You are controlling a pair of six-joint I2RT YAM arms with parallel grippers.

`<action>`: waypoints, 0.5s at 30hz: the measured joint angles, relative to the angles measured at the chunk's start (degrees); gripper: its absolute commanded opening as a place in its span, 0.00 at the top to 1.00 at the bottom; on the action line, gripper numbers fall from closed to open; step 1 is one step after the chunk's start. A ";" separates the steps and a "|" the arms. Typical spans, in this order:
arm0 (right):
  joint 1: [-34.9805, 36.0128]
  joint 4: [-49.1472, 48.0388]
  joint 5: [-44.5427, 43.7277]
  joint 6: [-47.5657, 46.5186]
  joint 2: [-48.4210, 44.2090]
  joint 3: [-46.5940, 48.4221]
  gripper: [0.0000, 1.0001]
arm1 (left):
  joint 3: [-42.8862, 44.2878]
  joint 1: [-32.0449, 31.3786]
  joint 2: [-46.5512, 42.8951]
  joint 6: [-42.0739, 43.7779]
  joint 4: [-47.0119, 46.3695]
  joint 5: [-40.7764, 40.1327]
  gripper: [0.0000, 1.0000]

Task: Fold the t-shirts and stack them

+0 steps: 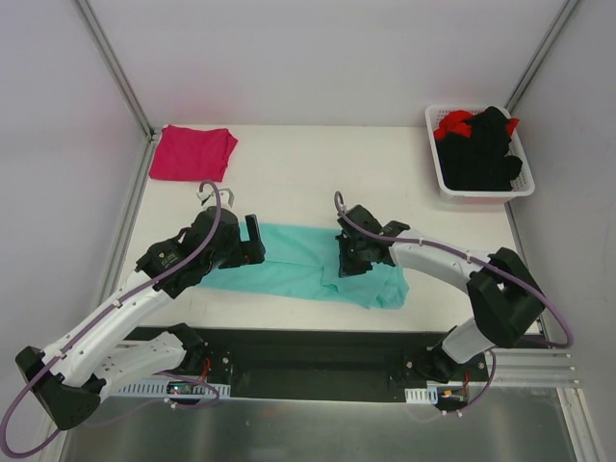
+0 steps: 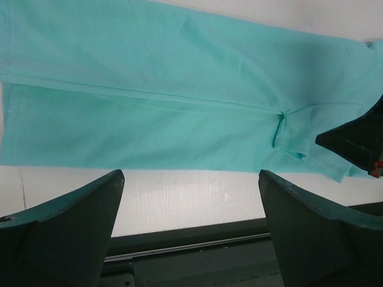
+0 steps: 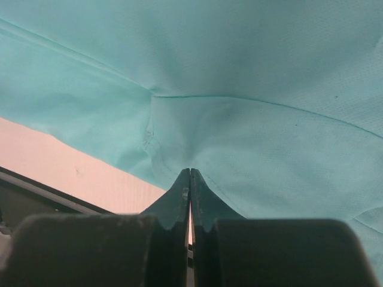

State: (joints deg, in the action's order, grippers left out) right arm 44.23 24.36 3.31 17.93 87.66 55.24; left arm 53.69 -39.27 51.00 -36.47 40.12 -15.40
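Now the left gripper (image 2: pixel 190 179) is spread wide and empty; the right gripper (image 3: pixel 190 174), closed tight, touches the teal t-shirt (image 1: pixel 298 258).

1. No word, brand, number or sign can be read in any view.
2. A small greenish mark (image 1: pixel 166 257) on the left arm (image 1: pixel 125 308) is too small to read (top view only).

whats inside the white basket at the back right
The white basket holds a heap of black garments with a red one on top; anything beneath them is covered.
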 measured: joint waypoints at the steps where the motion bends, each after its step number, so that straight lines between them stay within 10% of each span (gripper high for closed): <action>1: 0.00 -0.20 0.07 -0.02 0.39 -0.15 0.99 | -0.07 0.00 -0.09 0.00 -0.04 0.00 0.04; 15: 0.85 -4.00 1.62 0.26 6.25 -0.79 0.99 | -0.26 0.00 -0.42 -0.02 -0.42 0.02 0.04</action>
State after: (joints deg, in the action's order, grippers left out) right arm 45.08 20.36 4.93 18.20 93.91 54.46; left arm 53.43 -39.27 50.59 -36.49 39.70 -15.38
